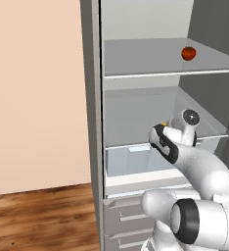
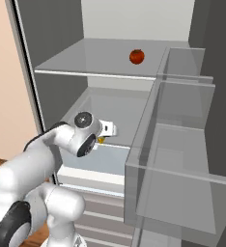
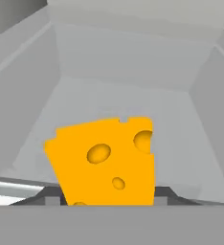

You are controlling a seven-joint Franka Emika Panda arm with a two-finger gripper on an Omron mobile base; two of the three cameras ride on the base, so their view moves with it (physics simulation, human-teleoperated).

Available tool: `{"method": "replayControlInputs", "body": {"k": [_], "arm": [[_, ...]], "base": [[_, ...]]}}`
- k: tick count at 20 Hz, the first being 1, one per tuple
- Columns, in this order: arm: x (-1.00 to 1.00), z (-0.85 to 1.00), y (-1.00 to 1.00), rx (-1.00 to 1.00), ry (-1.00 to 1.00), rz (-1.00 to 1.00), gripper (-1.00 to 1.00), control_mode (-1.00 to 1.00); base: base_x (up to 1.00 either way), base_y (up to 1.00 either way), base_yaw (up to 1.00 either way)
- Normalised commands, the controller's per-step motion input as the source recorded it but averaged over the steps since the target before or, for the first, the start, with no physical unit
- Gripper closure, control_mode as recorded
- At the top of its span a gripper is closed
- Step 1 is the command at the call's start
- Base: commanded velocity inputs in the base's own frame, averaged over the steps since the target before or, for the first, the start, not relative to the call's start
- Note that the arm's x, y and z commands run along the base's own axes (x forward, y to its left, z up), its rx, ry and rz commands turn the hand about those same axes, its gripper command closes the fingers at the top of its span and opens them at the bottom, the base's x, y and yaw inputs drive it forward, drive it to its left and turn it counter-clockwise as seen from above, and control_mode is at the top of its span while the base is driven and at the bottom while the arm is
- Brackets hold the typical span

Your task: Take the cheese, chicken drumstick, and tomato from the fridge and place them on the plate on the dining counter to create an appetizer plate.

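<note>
Yellow-orange cheese point(image 3: 106, 160) wedged between gripper point(image 3: 106, 195) fingertips, jaws narrowed against its sides, inside fridge point(image 1: 136, 59)

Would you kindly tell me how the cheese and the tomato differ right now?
The cheese is a yellow-orange wedge with holes; the tomato is round and red. The cheese sits between the gripper fingertips on the lower shelf, while the tomato rests untouched on the shelf above. Both are in the fridge.

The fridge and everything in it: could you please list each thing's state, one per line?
Fridge: door open, shelves exposed.
Tomato: resting on the upper shelf, untouched.
Cheese: upright between the gripper's finger tips.
Gripper: reached into the lower compartment, closing on the cheese.
Drawer: pale, translucent, below the gripper.
</note>
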Motion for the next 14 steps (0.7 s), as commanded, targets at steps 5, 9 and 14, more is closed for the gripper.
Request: {"method": "replayControlInputs", "body": {"k": [5, 9, 14], "arm": [[-1.0, 0.95, 0.0, -0.04, 0.3, 0.0, 1.0, -1.0], [-1.0, 0.11, 0.0, -0.01, 0.02, 0.07, 1.0, -1.0], [-0.91, 0.08, 0.0, 0.0, -0.25, 0.02, 1.0, -1.0]], "base": [[0.0, 0.0, 0.0], [0.0, 0.0, 0.0], [0.0, 0.0, 0.0]]}}
